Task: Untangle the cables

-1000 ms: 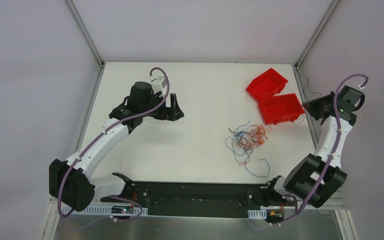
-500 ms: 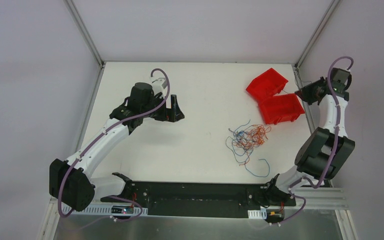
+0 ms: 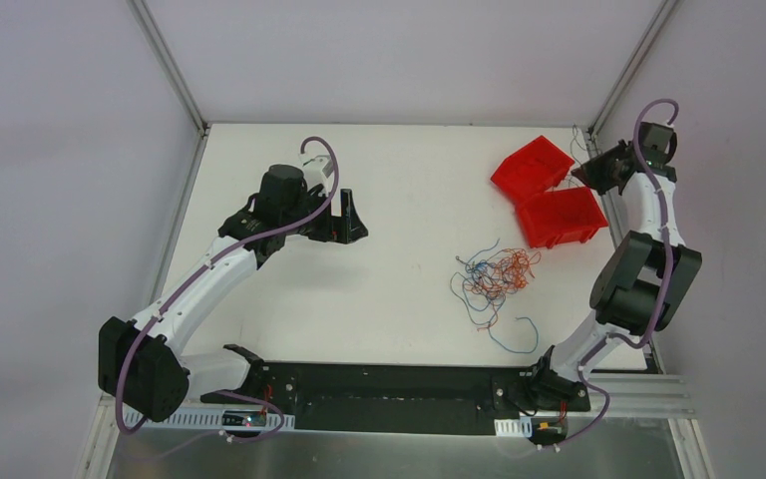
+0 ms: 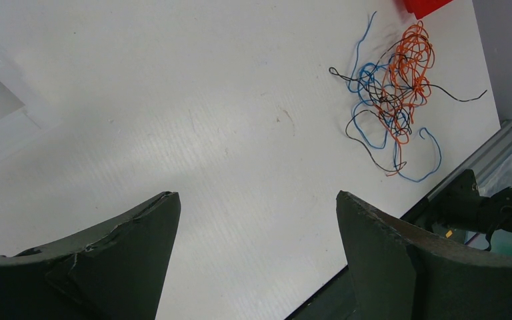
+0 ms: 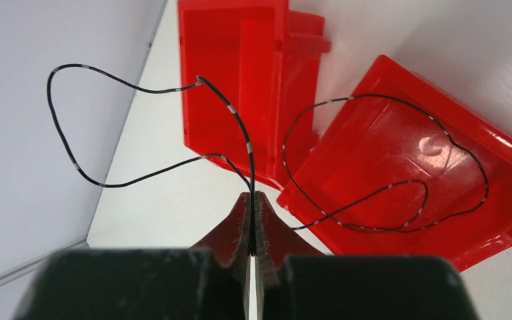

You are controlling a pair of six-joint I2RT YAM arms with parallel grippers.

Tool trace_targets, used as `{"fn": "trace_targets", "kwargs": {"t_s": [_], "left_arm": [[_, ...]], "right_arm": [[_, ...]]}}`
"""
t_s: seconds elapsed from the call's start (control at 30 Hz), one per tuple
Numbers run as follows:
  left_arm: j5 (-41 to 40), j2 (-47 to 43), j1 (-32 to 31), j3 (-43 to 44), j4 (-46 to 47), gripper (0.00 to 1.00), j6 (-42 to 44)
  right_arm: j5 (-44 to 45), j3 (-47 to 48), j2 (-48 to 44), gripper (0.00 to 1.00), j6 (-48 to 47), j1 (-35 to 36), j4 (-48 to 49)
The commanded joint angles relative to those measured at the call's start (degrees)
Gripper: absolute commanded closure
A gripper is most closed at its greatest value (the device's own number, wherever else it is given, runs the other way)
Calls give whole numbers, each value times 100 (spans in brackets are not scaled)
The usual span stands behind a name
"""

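The cables (image 3: pixel 497 274) lie in a loose bunch of orange, blue, red and black strands right of the table's middle; the left wrist view has the same cables (image 4: pixel 393 87) at its upper right. My left gripper (image 3: pixel 357 218) (image 4: pixel 257 197) hovers open over bare table well left of them, nothing between its fingers. My right gripper (image 3: pixel 583 175) (image 5: pixel 252 195) is shut on a thin black cable (image 5: pixel 73 157), which loops out to the left beside the red bins. Another black strand (image 5: pixel 400 187) curls over the right bin.
Two red bins (image 3: pixel 532 167) (image 3: pixel 562 217) sit at the back right, close to the right wall and frame post (image 3: pixel 608 215). A loose blue strand (image 3: pixel 524 334) trails toward the black front rail (image 3: pixel 389 384).
My right arm has swung toward the back right corner, carrying the black cable from beside the near bin to beside the far one. The left arm has not moved.
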Motion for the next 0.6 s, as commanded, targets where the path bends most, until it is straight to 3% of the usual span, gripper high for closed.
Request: {"fn": "trace_targets", "kwargs": {"t_s": [0.0, 0.27, 0.57], "left_arm": [[108, -71, 3, 1, 237, 10, 89], [91, -107, 4, -31, 237, 10, 91], [174, -12, 3, 22, 237, 10, 57]], "right_arm": [[-77, -491, 91, 100, 91, 1, 554], [179, -1180, 268, 100, 33, -3, 675], [3353, -1218, 185, 100, -373, 318, -477]]}}
